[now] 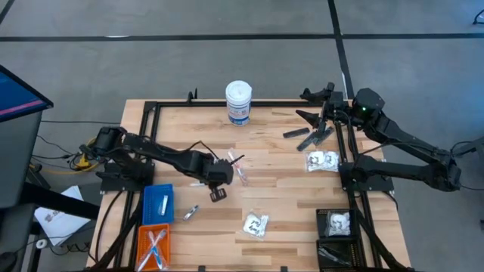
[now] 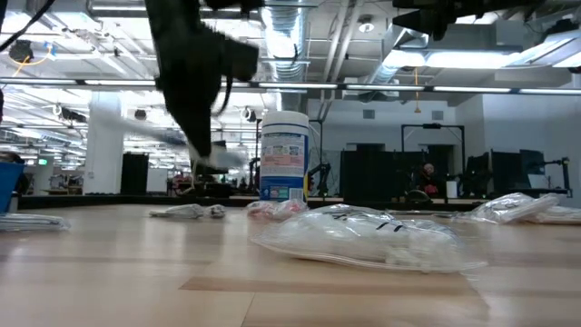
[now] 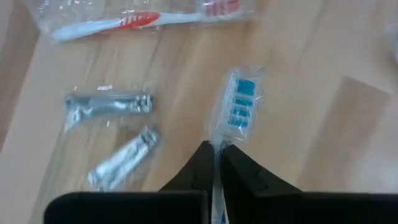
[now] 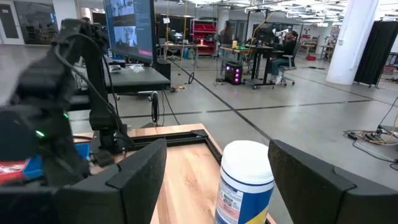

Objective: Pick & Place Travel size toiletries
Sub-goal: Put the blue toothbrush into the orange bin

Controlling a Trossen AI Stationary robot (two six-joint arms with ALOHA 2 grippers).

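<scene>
Table [image 1: 287, 219], seen from above. Your left gripper [image 3: 216, 163], near centre, has its fingers pinched tight on a wrapped blue-bristled toothbrush [image 3: 238, 109] at the handle: the pick step. Your right gripper [image 4: 217, 168] waits wide apart and empty at two o'clock. Next you likely lift and carry toward the bins at seven o'clock.
</scene>
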